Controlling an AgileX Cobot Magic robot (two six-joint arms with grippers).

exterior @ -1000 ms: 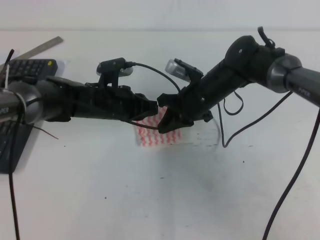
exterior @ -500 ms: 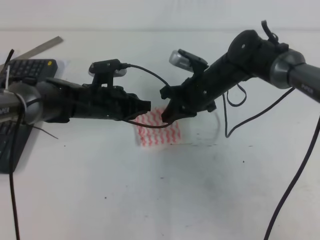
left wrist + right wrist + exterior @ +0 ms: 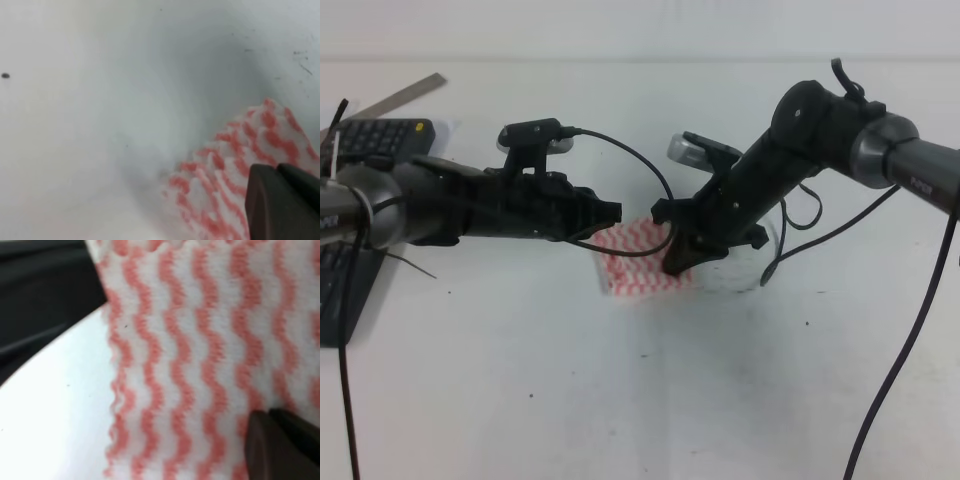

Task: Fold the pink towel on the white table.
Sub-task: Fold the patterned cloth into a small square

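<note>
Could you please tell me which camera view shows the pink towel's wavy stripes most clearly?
The right wrist view: the towel fills the frame, stripes distinct. The left wrist view shows only a blurred corner; the high view shows a small patch between the arms.

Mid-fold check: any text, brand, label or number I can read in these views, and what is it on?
Right arm: small white lettering on the grey link, too small to read.
Left arm: pale marking on the grey link, cut by the frame edge, unreadable.
Keyboard: key legends too small to read.
Pink towel: wavy stripes only, no text.
</note>
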